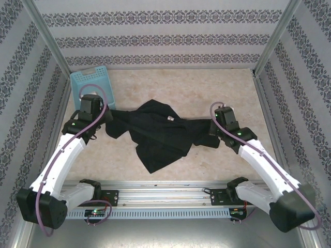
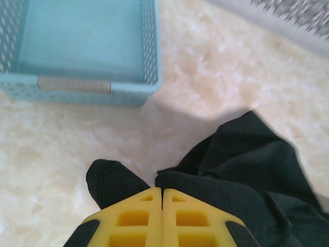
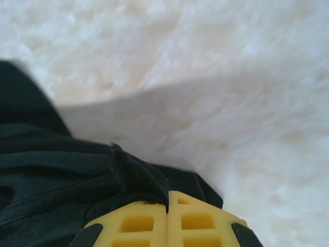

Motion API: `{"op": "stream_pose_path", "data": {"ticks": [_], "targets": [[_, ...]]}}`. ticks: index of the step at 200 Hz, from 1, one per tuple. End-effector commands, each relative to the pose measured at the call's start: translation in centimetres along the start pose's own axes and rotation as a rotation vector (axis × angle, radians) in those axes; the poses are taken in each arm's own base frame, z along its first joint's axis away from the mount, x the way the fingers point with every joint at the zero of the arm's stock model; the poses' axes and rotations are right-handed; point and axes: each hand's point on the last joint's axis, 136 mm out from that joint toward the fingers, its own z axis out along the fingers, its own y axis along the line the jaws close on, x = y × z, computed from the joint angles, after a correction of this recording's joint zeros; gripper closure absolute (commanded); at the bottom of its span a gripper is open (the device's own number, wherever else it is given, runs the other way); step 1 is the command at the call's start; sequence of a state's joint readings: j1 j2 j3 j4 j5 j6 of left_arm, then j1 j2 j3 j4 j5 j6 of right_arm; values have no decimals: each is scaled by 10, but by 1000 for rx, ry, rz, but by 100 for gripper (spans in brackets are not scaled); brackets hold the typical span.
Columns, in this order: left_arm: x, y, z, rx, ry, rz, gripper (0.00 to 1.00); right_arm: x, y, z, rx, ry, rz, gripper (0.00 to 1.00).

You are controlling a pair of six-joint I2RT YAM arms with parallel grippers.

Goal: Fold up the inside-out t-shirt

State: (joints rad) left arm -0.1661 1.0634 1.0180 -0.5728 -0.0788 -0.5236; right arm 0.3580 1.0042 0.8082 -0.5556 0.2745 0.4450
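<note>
The inside-out t-shirt (image 1: 155, 132) is plain black and lies crumpled across the middle of the table, stretched between both arms, with a small white tag (image 1: 169, 119) near its top. My left gripper (image 1: 103, 120) is shut on the shirt's left end; in the left wrist view its yellow fingers (image 2: 163, 193) press together with black fabric (image 2: 226, 190) bunched around the tips. My right gripper (image 1: 213, 130) is shut on the shirt's right end; the right wrist view has its fingers (image 3: 167, 198) closed with dark cloth (image 3: 77, 175) pinched between them.
A light blue plastic basket (image 1: 89, 80) stands at the back left, just behind my left gripper, and it appears empty in the left wrist view (image 2: 82, 46). Patterned walls enclose the table on three sides. Pale tabletop (image 1: 207, 88) lies bare behind the shirt.
</note>
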Motion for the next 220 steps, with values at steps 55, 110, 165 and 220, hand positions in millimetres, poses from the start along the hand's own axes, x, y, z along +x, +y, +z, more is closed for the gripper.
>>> {"op": "stream_pose_path", "data": {"ticks": [55,110,165,220], "targets": [[-136,-45,-126,151,-379,23,100,-155,-30,-183,94,-519,-44,100],[-191,-70,-211,316,-626,-9,100,-215,-14,-309,-155,-770,33,100],[-168,-77,-122,250,-417,16,100,-205,-6,-246,-74,-655,-15,100],[-154,-83,-98,247,-302,50,100,-205,-15,-230,-8,-628,-38,100]]}}
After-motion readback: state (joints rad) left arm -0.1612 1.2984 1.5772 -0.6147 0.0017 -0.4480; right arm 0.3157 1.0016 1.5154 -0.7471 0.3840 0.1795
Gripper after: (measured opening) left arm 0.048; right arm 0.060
